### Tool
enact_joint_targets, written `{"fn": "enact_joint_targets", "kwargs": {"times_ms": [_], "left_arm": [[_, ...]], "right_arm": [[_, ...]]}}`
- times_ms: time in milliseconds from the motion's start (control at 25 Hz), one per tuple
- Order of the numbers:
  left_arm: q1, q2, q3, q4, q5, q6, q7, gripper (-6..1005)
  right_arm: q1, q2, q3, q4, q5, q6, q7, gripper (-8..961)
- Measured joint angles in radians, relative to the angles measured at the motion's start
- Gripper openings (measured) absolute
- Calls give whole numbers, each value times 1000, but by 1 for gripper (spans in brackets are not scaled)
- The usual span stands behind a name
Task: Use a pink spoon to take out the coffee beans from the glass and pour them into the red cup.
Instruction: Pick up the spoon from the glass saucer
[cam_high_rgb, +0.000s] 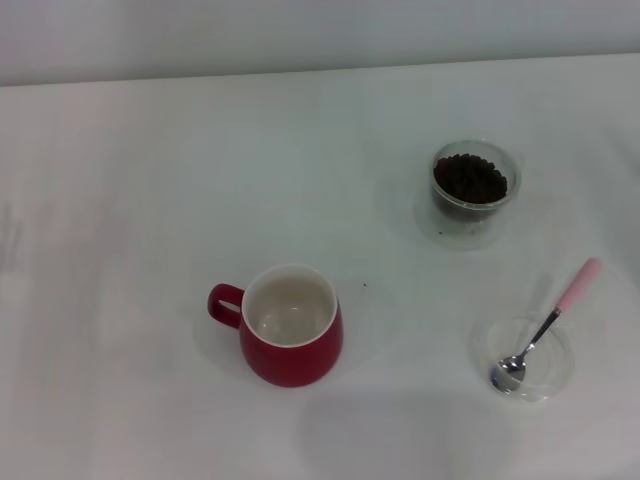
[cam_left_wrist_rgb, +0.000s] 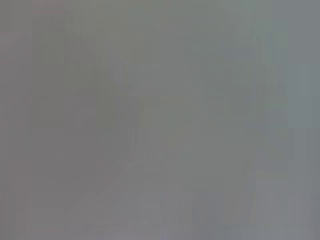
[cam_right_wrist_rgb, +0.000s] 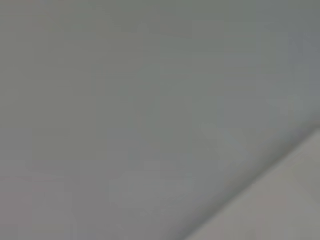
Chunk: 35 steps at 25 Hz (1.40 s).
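Only the head view showed items: red cup (cam_high_rgb: 290, 325); glass (cam_high_rgb: 475, 190) of coffee beans (cam_high_rgb: 470, 178) beyond-right; pink spoon (cam_high_rgb: 548, 325) right, bowl in clear dish (cam_high_rgb: 560, 372). Wrist views: blank grey; neither pincer visible, state untellable.

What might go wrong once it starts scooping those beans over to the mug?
The pink spoon lies with its bowl in a flat clear dish, so lifting it may drag the dish. The coffee beans fill the glass nearly to the brim and may spill. The red cup stands well apart, so beans may drop.
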Motion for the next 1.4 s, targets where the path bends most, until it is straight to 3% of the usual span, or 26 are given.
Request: {"fn": "enact_joint_targets", "kwargs": {"times_ms": [200,560,1040,1400], "left_arm": [[-66,0,0,-15,-77,-21,-2,801],[-108,2,0,-38,-104,-50,-2,800],[-109,1,0,-37,-107,-50,-2,800],[-103,1,0,-34,-107,-47,-2,800]], "right_arm": [[-14,-27,0,76,-186,-122,99,833],[-26,-35,-3,102,-343,-282,101,832],[17,-27,-13,103,-442,-287,101,728],[8,-30,-39,105,-460,-317,103,732]]}}
